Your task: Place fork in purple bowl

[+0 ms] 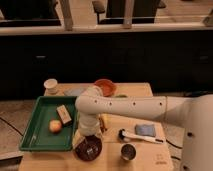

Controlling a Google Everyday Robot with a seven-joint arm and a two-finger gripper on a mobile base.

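Observation:
The purple bowl (81, 151) is glossy, dark and shallow. It sits at the front edge of the wooden table (150, 157), just right of the green tray. My gripper (89, 137) hangs at the end of the white arm, straight over the bowl and close above its rim, covering the bowl's back part. I cannot make out the fork; it is hidden by the gripper or lost against the dark bowl.
The green tray (35, 136) on the left holds an orange fruit (55, 126) and a tan block (63, 114). A steel cup (128, 151), a white-handled brush (141, 137) and a blue cloth (145, 129) lie to the right. An orange bowl (105, 86) and a white cup (50, 85) stand at the back.

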